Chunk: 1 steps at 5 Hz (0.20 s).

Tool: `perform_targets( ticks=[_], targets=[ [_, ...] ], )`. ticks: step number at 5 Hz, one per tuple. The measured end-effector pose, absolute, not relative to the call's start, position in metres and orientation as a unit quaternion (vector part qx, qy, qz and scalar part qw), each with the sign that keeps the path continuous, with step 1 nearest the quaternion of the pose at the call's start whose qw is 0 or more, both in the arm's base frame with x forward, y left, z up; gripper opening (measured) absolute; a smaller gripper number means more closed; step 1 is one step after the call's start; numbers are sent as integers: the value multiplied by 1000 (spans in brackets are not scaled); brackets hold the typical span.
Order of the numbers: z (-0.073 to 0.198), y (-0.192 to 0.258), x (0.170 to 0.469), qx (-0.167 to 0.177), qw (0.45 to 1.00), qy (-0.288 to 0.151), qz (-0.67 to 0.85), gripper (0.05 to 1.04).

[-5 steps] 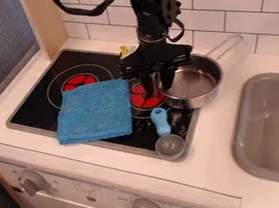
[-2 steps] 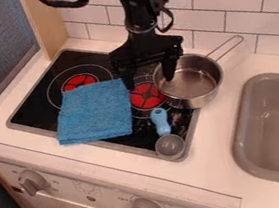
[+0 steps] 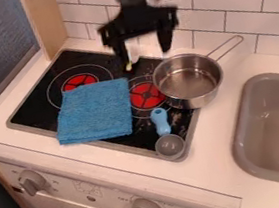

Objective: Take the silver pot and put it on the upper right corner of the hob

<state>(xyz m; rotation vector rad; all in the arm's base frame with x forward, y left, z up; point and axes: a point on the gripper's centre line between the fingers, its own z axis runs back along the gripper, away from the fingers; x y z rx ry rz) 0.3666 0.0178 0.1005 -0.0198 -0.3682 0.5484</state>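
My black gripper hangs above the back edge of the hob, by the tiled wall. Its fingers are spread apart with nothing held between them. The silver pot stands upright below and to the right of it, partly over the hob's upper right corner and partly on the counter. The pot's handle points up and right toward the wall. The black hob has two red burners showing.
A folded blue cloth covers the hob's left middle. A blue-handled scoop lies near its front right corner. Something small and yellow sits at the back edge. The sink is at right.
The gripper has risen and moved back, away from the pot's left rim, and its fingers have opened wider. The pot has stayed in place.
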Motion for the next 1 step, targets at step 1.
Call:
perform_targets(
  ticks=[1],
  targets=[
    [115, 24, 360, -7, 943, -188, 275, 1000]
  ],
)
